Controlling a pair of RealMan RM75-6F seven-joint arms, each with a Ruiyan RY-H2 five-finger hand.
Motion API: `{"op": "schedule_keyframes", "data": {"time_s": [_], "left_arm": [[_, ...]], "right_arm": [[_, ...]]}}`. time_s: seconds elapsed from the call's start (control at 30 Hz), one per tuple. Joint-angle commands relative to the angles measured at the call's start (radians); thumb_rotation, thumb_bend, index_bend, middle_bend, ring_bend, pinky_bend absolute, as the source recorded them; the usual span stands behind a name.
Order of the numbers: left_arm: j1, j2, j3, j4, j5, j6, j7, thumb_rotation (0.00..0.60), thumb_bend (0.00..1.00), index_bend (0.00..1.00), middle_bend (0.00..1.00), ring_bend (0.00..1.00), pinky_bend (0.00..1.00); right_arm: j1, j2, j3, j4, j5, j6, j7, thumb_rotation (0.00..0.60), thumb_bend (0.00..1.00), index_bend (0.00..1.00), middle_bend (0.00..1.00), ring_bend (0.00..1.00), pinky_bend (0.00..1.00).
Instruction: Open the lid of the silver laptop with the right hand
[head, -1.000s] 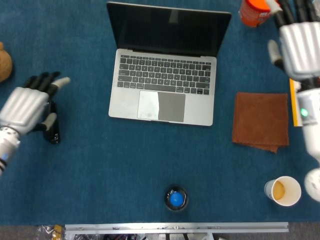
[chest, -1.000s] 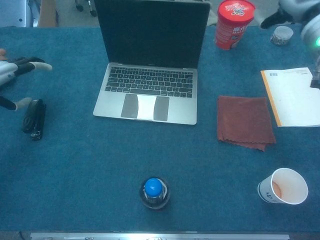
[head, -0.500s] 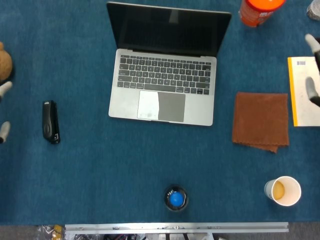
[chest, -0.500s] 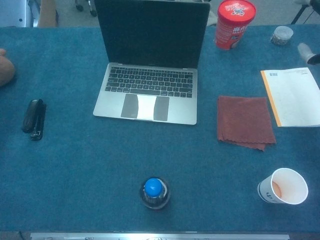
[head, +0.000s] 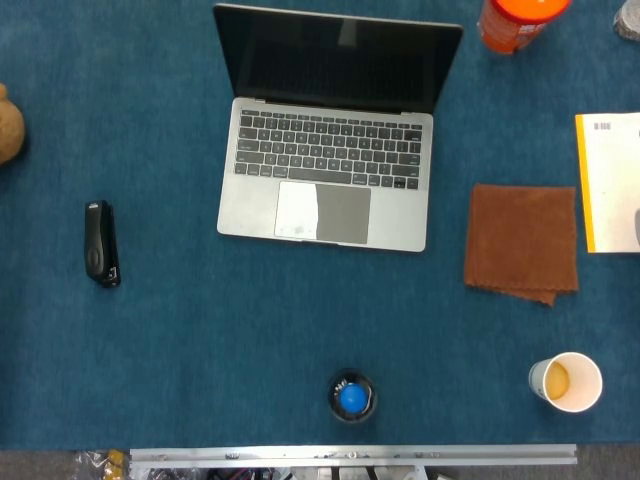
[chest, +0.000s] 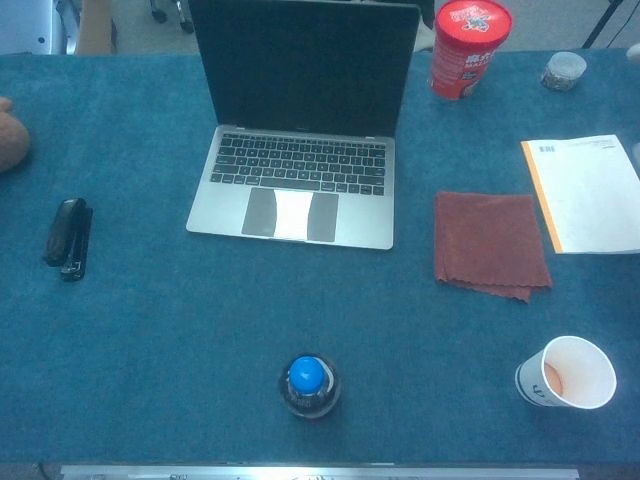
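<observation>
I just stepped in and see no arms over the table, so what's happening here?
Nothing is being handled right now. The silver laptop sits open on the blue table, its lid raised and its screen dark. Neither hand shows clearly in either view. Around the laptop lie a black stapler, a brown cloth, a paper cup, a blue-capped bottle and a red canister.

The laptop (head: 330, 140) stands open at the back middle of the table (head: 200, 340). Left of it lies a stapler (head: 100, 244); right of it a folded cloth (head: 522, 241), with a notebook (head: 606, 180) further right. A canister (chest: 467, 46) stands behind the cloth, a paper cup (head: 566, 381) in front of it. A bottle (head: 351, 397) stands near the front edge, before the laptop
</observation>
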Motion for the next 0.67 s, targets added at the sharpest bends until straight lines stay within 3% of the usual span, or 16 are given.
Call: {"op": "schedule_keyframes", "data": {"time_s": [0.03,0.2,0.67], "left_arm": [[0.023,0.002,-0.003,-0.012,0.014,0.028,0.004,0.6,0.4,0.08,0.04,0.0,0.04],[0.058,-0.001,-0.006,-0.019,0.038,0.07,0.006,0.6,0.4,0.08,0.04,0.0,0.04],[0.094,0.004,-0.03,-0.025,0.033,0.062,-0.004,0.6,0.4,0.08,0.04,0.0,0.04]], "right_arm": [[-0.021,0.0,-0.006,0.007,-0.016,0.0,0.021,0.6,0.39,0.12,0.19,0.03,0.11],[-0.053,0.006,-0.014,0.017,-0.052,-0.007,0.051,0.6,0.39,0.12,0.19,0.03,0.11],[-0.09,0.016,0.005,0.027,-0.117,-0.046,0.074,0.6,0.39,0.12,0.19,0.03,0.11]]}}
